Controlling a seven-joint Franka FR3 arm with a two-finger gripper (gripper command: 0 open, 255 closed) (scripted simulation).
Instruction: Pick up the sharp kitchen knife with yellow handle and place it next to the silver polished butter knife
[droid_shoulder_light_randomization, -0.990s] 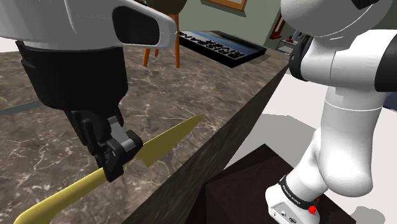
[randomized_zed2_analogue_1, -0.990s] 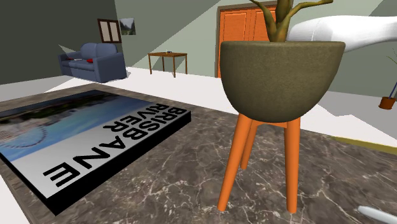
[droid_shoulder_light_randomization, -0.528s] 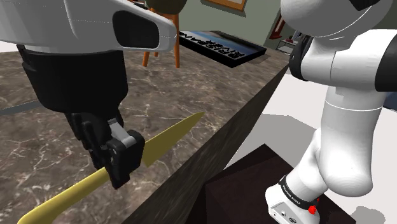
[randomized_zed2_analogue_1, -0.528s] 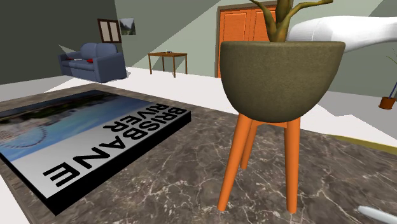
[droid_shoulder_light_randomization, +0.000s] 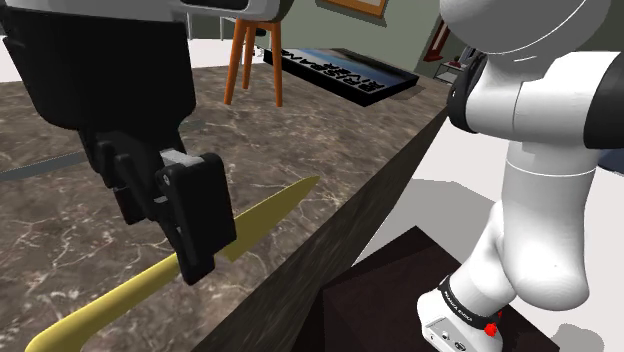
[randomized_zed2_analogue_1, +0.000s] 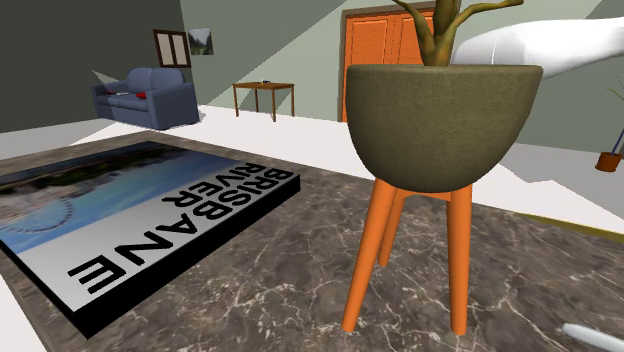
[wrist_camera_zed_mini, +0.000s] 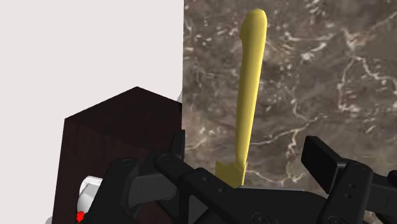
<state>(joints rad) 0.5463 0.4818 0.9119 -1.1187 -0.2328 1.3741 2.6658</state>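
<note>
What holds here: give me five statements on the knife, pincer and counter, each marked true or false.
1. The knife is yellow, blade included. True.
2. It lies on the marbled counter, near the edge. True.
3. The pincer is shut on it. False: its fingers stand apart, either side of it.
4. The plant pot has blue legs. False: they are orange.
5. The Brisbane River book stands upright. False: it lies flat.
</note>
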